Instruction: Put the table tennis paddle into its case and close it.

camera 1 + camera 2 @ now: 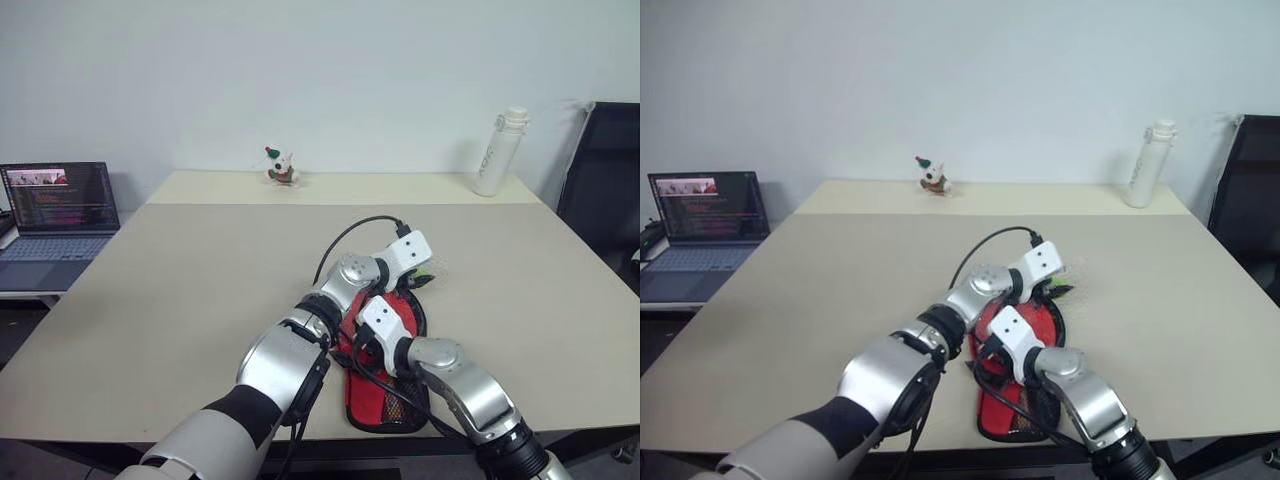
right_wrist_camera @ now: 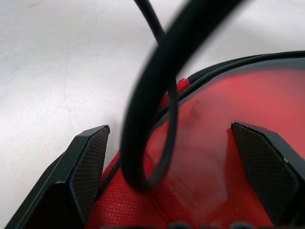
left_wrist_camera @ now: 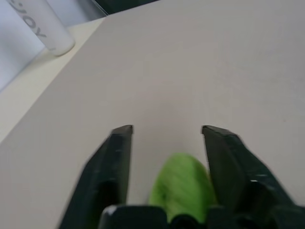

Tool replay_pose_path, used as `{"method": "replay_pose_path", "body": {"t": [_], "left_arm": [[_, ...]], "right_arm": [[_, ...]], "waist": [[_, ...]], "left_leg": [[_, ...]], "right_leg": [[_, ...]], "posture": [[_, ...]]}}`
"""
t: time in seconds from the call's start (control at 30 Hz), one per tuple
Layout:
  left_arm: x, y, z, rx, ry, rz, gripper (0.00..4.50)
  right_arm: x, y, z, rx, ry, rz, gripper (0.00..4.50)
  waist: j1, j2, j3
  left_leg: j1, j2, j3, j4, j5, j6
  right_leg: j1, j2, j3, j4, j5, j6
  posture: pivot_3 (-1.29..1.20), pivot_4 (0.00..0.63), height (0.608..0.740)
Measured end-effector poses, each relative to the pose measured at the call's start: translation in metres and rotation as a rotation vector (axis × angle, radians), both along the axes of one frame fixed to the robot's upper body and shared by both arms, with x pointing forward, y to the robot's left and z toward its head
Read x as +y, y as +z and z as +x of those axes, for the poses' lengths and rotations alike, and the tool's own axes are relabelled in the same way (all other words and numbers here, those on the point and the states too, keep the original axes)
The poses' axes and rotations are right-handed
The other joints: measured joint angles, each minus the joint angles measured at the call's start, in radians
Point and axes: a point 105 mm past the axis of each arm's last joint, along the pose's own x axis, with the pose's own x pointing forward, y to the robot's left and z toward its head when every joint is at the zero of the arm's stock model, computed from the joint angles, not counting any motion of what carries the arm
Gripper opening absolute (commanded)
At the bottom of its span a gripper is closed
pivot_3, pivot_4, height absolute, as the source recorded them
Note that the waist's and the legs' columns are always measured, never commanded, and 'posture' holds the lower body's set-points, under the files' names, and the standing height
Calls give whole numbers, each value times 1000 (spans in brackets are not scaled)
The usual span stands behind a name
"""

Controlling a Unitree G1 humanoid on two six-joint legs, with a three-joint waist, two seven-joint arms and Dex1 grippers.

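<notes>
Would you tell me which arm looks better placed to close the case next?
Probably the right: its open end effector sits directly over the case, while the left end effector points past it over bare table.

You've got both arms crossed over the case (image 1: 1025, 385), which lies red cover up, near the front edge of the counter (image 1: 820, 290). Left end effector (image 1: 1058, 290) sits at its far end, fingers not readable here. Right wrist is over the red middle. Laptop (image 1: 705, 225) far left, toy figure (image 1: 931, 176) and white bottle (image 1: 1145, 165) at the back.
</notes>
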Motion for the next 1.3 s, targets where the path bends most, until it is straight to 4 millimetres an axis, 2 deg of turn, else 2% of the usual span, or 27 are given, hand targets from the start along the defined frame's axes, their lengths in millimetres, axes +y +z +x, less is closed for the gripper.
{"method": "replay_pose_path", "body": {"t": [0.07, 0.33, 0.47, 0.57, 0.63, 0.73, 0.87, 0.97, 1.07, 1.17, 1.3], "left_arm": [[7, 3, 4, -14, 16, 1, 4146], [54, 31, 25, -62, 113, -102, 4146], [79, 32, 29, -41, 139, -177, 4146], [99, 30, 28, 12, 134, -250, 4146], [105, 29, 21, 68, 72, -304, 4146], [118, 16, 5, 133, -40, -296, 4146], [132, -15, -23, 248, -146, -229, 4146], [130, -25, -36, 298, -182, -191, 4146], [127, -33, -43, 324, -184, -162, 4146], [122, -50, -46, 356, -163, -133, 4146], [110, -67, -46, 356, -136, -102, 4146]], "right_arm": [[2, 2, 2, -3, 8, 1, 4500], [0, 11, 2, 48, 3, 51, 4500], [-1, 19, -17, 148, 72, 103, 4500], [-6, 36, -27, 179, 111, 155, 4500], [-13, 50, -32, 175, 140, 176, 4500], [-30, 73, -35, 145, 161, 176, 4500], [-60, 84, -32, 153, 120, 158, 4500], [-78, 86, -25, 152, 73, 128, 4500], [-93, 93, -8, 109, 2, 121, 4500], [-100, 102, 12, 38, -68, 130, 4500], [-92, 100, 31, -25, -105, 117, 4500]], "waist": [[-3, 0, 0], [-4, 0, 0], [-2, 0, 0], [-2, 0, 1], [0, 1, 1], [-1, 1, 1], [2, 1, 1], [3, 1, 1], [3, 1, 1], [1, 1, 1], [4, 1, 1]], "left_leg": [[1, 0, 0, 0, 0, 0], [1, 0, 0, 0, 0, 0], [-3, 1, 1, 0, 0, 0], [-6, 1, 1, 0, 0, 0], [-6, 1, 1, 0, 0, 0], [-6, 1, 1, 0, 0, 0], [-6, 2, 1, 0, 0, 0], [-6, 1, 1, 0, 0, 0], [-5, 1, 0, 0, 0, 1], [-5, 1, 0, 0, 0, 1], [-5, 1, 0, 0, 0, 1]], "right_leg": [[0, 1, 0, 1, 0, 0], [0, 0, 0, 1, 0, 0], [-3, 0, 0, 0, 0, 0], [-6, -1, 0, 0, 0, 0], [-6, 0, -1, 0, 0, 0], [-6, 0, -1, -1, 0, 0], [-6, -3, 1, 0, 0, 0], [-5, -4, 1, 0, 0, 0], [-5, -4, 2, 0, 0, 0], [-5, -4, 2, 0, 0, 0], [-5, -4, 2, 0, 0, 0]], "posture": [[0, 150, 740], [0, 150, 740], [0, 150, 740], [0, 150, 740], [0, 150, 740], [0, 150, 740], [0, 150, 740], [0, 150, 740], [0, 150, 740], [0, 150, 740], [0, 150, 740]]}}
